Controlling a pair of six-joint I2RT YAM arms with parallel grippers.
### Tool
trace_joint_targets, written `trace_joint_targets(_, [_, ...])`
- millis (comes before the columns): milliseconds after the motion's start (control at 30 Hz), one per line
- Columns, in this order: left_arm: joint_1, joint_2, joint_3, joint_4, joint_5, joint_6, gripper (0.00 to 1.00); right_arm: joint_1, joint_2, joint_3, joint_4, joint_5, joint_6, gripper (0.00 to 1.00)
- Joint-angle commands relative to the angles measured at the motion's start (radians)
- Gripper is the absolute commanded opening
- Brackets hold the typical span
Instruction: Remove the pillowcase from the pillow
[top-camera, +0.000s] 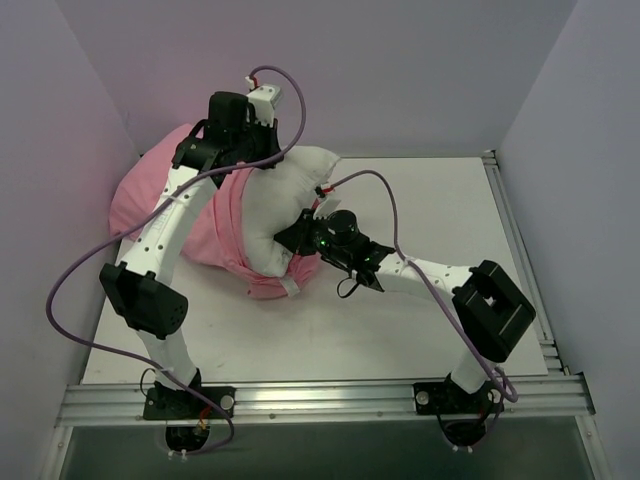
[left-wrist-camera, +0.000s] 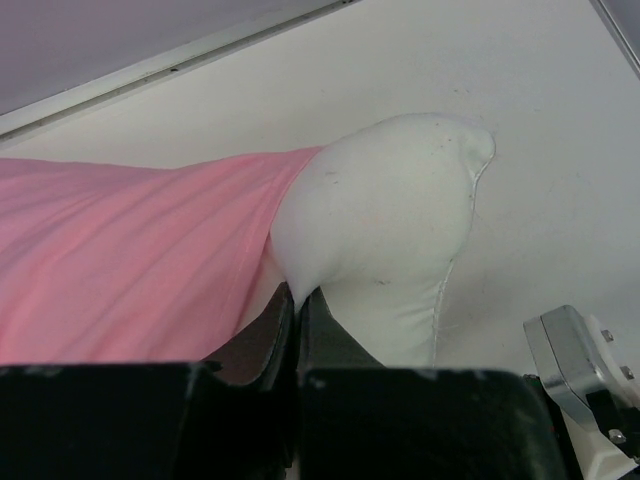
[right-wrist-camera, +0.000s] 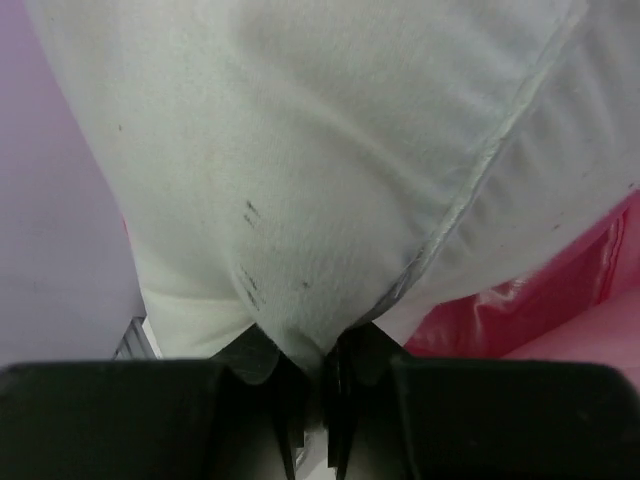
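Observation:
The white pillow (top-camera: 285, 200) lies at the back middle of the table, its right half bare. The pink pillowcase (top-camera: 150, 205) still covers its left half and is bunched under its near edge. My left gripper (top-camera: 262, 165) sits at the pillow's far side, where the pink edge meets the white. In the left wrist view this gripper (left-wrist-camera: 296, 300) is shut on a pinch of the white pillow (left-wrist-camera: 385, 210), with the pillowcase (left-wrist-camera: 130, 260) right beside it. My right gripper (top-camera: 298, 238) is shut (right-wrist-camera: 325, 350) on the pillow (right-wrist-camera: 300, 150) near its seam, with the pillowcase (right-wrist-camera: 560, 300) below right.
Grey walls close in the back and both sides. A metal rail (top-camera: 515, 250) runs along the table's right edge and another (top-camera: 320, 400) along the front. The white table (top-camera: 430, 200) shows bare to the right of the pillow.

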Motion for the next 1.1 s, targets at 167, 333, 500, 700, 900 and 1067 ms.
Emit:
trace_joint_targets(167, [-0.015, -0.056, -0.028, 0.048, 0.122, 0.146, 0.78, -0.015, -0.005, -0.032, 0.185, 0.035, 0.108, 0.00])
trace_joint_targets(333, [0.019, -0.111, -0.049, -0.104, 0.176, 0.261, 0.94, -0.021, -0.003, -0.089, 0.230, 0.029, 0.136, 0.00])
trace_joint_targets(500, [0.076, -0.207, -0.181, -0.225, 0.131, 0.386, 0.94, -0.022, -0.002, -0.118, 0.262, 0.031, 0.154, 0.00])
trace_joint_targets(700, [0.088, -0.332, -0.489, -0.108, -0.007, 0.429, 0.90, -0.022, 0.007, -0.115, 0.262, 0.023, 0.156, 0.00])
trace_joint_targets(900, [0.089, -0.303, -0.554, -0.005, -0.064, 0.389, 0.71, -0.022, -0.008, -0.134, 0.267, 0.024, 0.164, 0.00])
trace_joint_targets(1067, [0.143, -0.307, -0.597, -0.015, -0.045, 0.397, 0.28, -0.056, -0.071, -0.175, 0.260, 0.015, 0.179, 0.00])
